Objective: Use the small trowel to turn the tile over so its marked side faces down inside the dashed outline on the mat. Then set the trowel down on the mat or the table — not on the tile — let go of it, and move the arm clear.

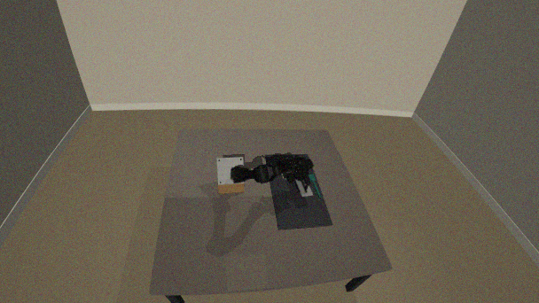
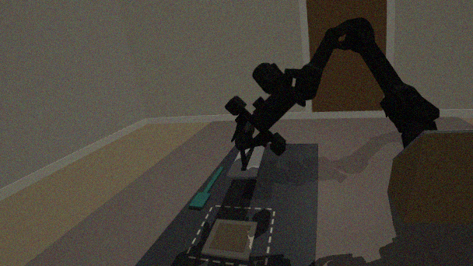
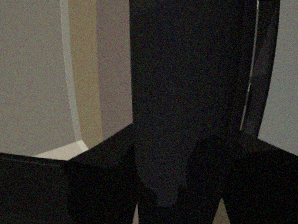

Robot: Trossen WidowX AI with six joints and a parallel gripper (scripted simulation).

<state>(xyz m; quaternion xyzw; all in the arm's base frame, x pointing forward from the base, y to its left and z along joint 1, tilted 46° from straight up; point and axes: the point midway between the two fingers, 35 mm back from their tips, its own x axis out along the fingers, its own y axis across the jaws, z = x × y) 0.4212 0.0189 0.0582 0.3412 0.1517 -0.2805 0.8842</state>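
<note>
My gripper is shut, held above the mat. It appears shut on the trowel, whose pale flat part shows around the dark fingers, raised off the mat; the grasp itself is too dark to see clearly. The tile lies flat in the exterior view, inside the dashed outline, pale with a brownish square on its upper face. I cannot tell whether that is the marked side. In the top view the arm hides the tile. The wrist view is mostly dark.
A teal flat-bladed tool lies near the mat's edge, beside the outline. The arm's base stands by a white plate and a brown block. The table extends around the mat. Shadows cross the mat.
</note>
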